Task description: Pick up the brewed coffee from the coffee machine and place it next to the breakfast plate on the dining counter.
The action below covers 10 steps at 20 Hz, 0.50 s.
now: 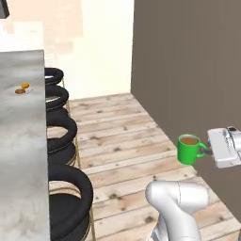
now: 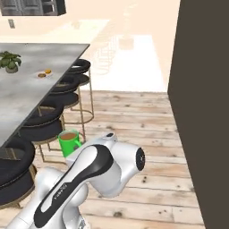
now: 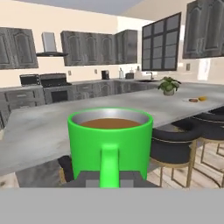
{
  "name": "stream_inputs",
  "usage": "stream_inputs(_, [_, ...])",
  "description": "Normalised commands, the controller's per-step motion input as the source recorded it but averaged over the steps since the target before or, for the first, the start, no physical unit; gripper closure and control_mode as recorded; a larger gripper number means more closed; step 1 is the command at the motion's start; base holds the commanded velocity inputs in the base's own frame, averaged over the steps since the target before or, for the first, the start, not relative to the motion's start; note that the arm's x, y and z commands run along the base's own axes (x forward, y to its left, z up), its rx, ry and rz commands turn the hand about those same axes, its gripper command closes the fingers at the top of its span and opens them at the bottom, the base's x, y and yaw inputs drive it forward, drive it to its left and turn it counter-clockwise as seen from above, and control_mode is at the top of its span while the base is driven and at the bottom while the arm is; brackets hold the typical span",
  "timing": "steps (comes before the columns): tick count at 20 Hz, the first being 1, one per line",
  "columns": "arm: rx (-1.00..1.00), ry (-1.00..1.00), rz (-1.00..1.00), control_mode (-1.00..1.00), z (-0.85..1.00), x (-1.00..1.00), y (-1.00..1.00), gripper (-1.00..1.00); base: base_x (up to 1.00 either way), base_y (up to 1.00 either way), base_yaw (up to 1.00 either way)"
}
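The brewed coffee, a bright green mug (image 1: 188, 149) with brown liquid at its top, hangs upright in the air above the wood floor. My gripper (image 1: 206, 150) is shut on its side handle. In the hand view the mug (image 3: 110, 138) looms close, and the gripper (image 3: 109, 179) clamps the handle from both sides. The mug (image 2: 69, 142) also peeks out beside my arm. The dining counter (image 1: 23, 141) runs along the left, well apart from the mug. On its far part sits the breakfast plate (image 1: 21, 90) (image 2: 44, 74) (image 3: 195, 100). I cannot make out the coffee machine.
Black stools (image 1: 63, 132) on gold legs line the counter's near side, between the mug and the top. A potted plant (image 2: 10, 61) stands on the counter beyond the plate. A dark wall (image 1: 188, 70) rises close on the right. Kitchen cabinets (image 3: 87, 48) lie far behind.
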Motion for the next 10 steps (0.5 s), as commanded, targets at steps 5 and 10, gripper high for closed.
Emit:
stream_inputs(5, [0.00,0.00,0.00,1.00,0.00,0.00,0.00,1.00,1.00,-0.27,0.43])
stream_inputs(10, [0.00,0.00,0.00,1.00,0.00,0.00,0.00,1.00,1.00,-0.66,0.31])
